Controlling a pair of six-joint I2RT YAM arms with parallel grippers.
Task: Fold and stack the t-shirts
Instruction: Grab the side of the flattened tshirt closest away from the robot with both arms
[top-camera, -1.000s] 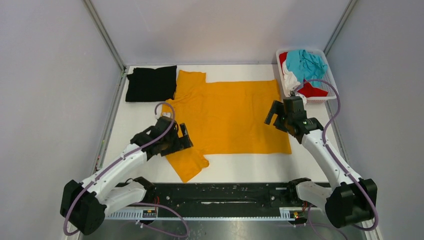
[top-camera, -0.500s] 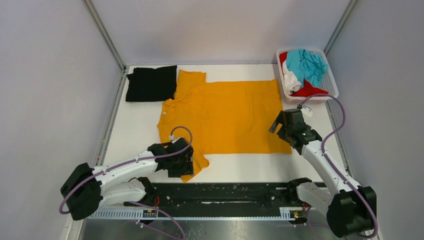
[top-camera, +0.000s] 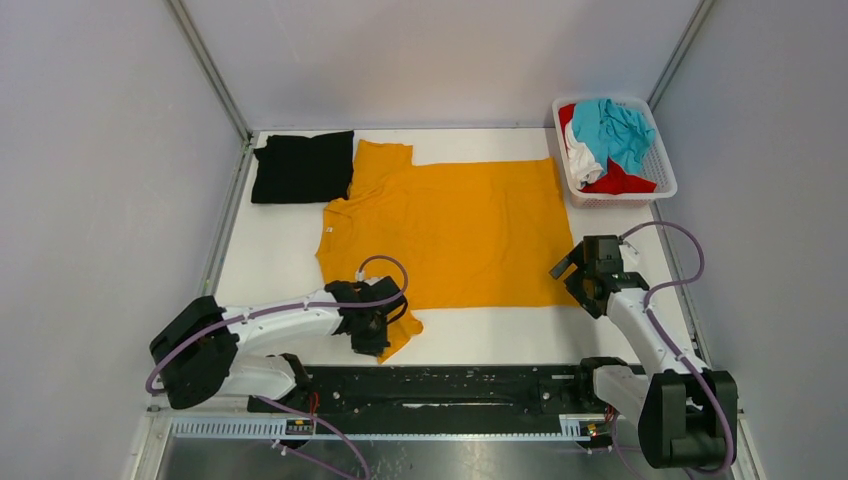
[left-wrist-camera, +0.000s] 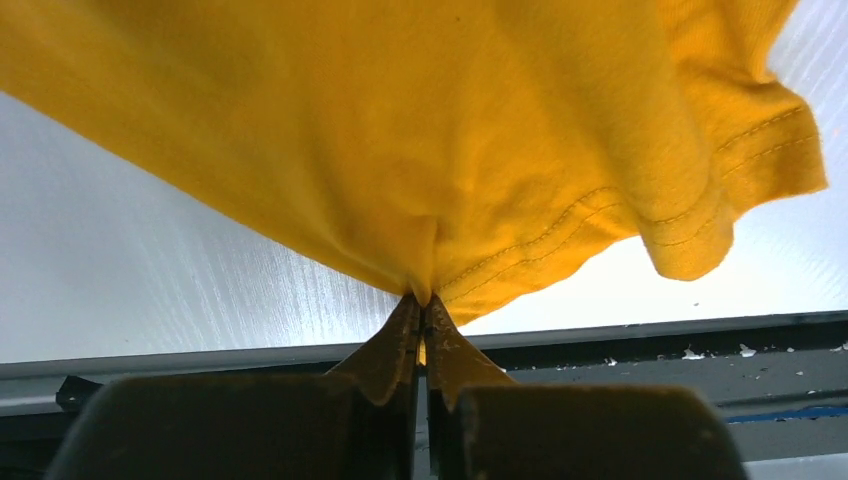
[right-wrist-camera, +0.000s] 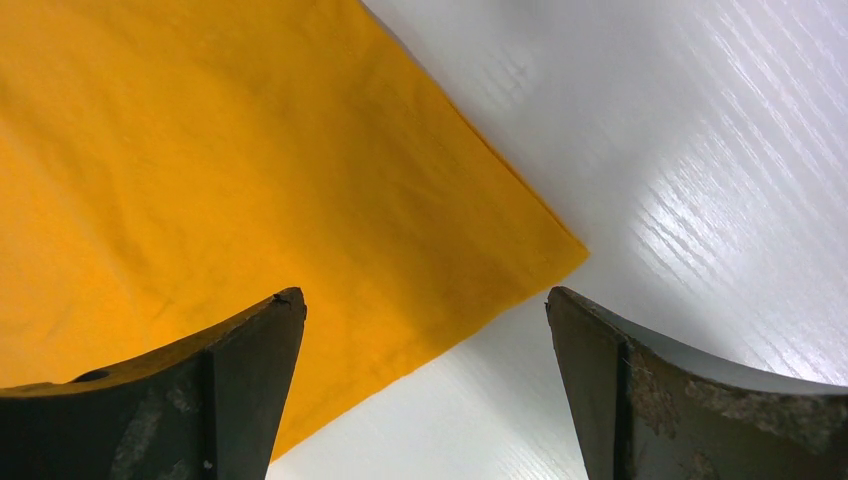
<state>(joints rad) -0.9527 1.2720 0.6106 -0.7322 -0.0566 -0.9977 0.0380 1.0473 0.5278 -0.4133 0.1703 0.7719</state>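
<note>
The large orange-yellow t-shirt (top-camera: 450, 225) lies spread flat in the middle of the table. My left gripper (top-camera: 388, 322) is at its near-left sleeve. In the left wrist view that gripper (left-wrist-camera: 422, 298) is shut on a pinched fold of the sleeve cloth (left-wrist-camera: 400, 130), which bunches above the tips. My right gripper (top-camera: 572, 272) hovers open over the shirt's near-right corner. In the right wrist view that gripper (right-wrist-camera: 425, 300) has its fingers wide apart, one over the cloth (right-wrist-camera: 200, 170) and one over bare table. A folded black t-shirt (top-camera: 302, 167) lies at the back left.
A white slotted basket (top-camera: 662, 170) at the back right holds a teal shirt (top-camera: 612, 128), a red one (top-camera: 620, 182) and a white one (top-camera: 578, 162). A black rail (top-camera: 450, 385) runs along the near edge. Grey walls close in both sides.
My left arm swung down toward the near edge to the sleeve and closed on it. My right gripper moved nearer along the shirt's right edge, staying open.
</note>
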